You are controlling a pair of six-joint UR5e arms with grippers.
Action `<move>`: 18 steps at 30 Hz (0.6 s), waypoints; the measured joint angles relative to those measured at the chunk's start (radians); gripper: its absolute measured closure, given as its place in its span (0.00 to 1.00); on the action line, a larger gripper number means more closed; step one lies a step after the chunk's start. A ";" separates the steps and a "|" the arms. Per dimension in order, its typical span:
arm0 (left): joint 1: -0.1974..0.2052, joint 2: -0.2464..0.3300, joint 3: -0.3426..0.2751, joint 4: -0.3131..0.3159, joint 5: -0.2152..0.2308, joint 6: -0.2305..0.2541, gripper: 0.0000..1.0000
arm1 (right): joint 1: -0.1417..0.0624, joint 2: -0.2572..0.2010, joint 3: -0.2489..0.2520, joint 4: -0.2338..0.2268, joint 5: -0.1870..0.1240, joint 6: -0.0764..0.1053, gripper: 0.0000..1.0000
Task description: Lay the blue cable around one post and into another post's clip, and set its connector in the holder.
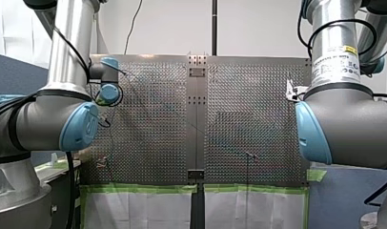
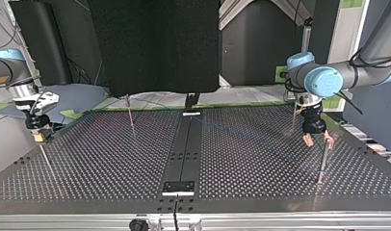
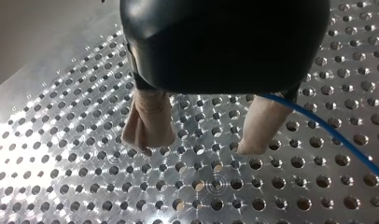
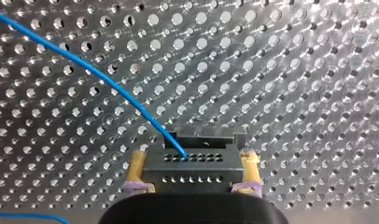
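Perforated metal table [image 4: 295, 70]; near its side edge my right gripper [image 4: 194, 157] clamps the rigid black connector [image 4: 192, 173]. Its blue cable [image 4: 108, 84] looks light and floppy; my left gripper [image 3: 199, 144], fingers spread and empty, should pinch it gently mid-run

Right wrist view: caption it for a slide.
My right hand grips the connector, its blue cable arcing away over the perforated table.

No text can be read. The white label [image 1: 335, 62] on my right arm [image 1: 330, 26], at two o'clock in the front view, has print too small.
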 joint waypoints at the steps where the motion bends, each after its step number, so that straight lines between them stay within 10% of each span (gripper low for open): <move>1: 0.000 0.000 0.000 0.000 0.000 0.000 0.02 | 0.000 0.000 0.000 -0.003 -0.002 0.000 0.98; 18: 0.000 0.000 0.000 0.000 0.000 0.001 0.02 | -0.003 0.002 0.000 -0.032 -0.020 0.005 0.98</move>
